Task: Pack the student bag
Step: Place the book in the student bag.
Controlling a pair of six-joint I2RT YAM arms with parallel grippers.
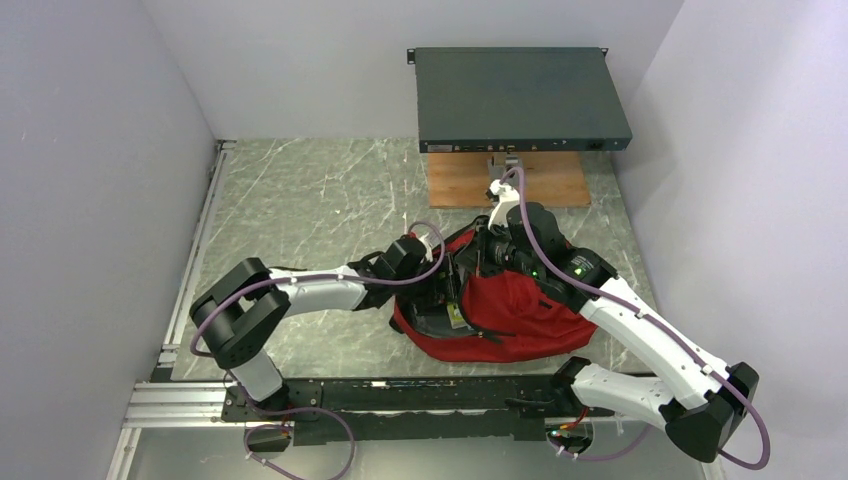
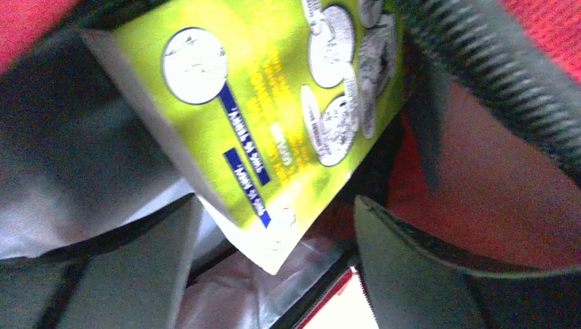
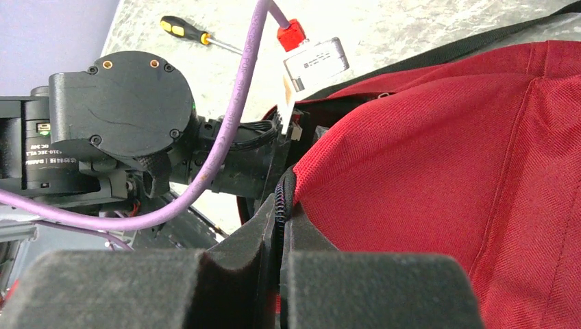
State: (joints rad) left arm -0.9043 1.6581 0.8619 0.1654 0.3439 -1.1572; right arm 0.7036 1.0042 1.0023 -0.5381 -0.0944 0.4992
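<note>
The student bag (image 1: 520, 315), dark red with black zipper trim, lies between my two arms with its mouth toward the left. My left gripper (image 1: 447, 290) is inside that mouth. In the left wrist view the left gripper (image 2: 281, 288) is open, its fingers (image 2: 137, 274) wide apart. The corner of a yellow-green book (image 2: 274, 103) printed with round pictures lies between them, touching neither. My right gripper (image 3: 281, 229) is shut on the bag's black zipper edge (image 3: 279, 199), holding up the red fabric (image 3: 438, 157) at the top of the opening.
A dark grey flat box (image 1: 520, 95) and a wooden board (image 1: 505, 180) sit at the back of the marble table (image 1: 300, 200). A yellow-handled screwdriver (image 3: 195, 34) lies on the table beyond the left arm (image 3: 116, 123). Grey walls close in on both sides.
</note>
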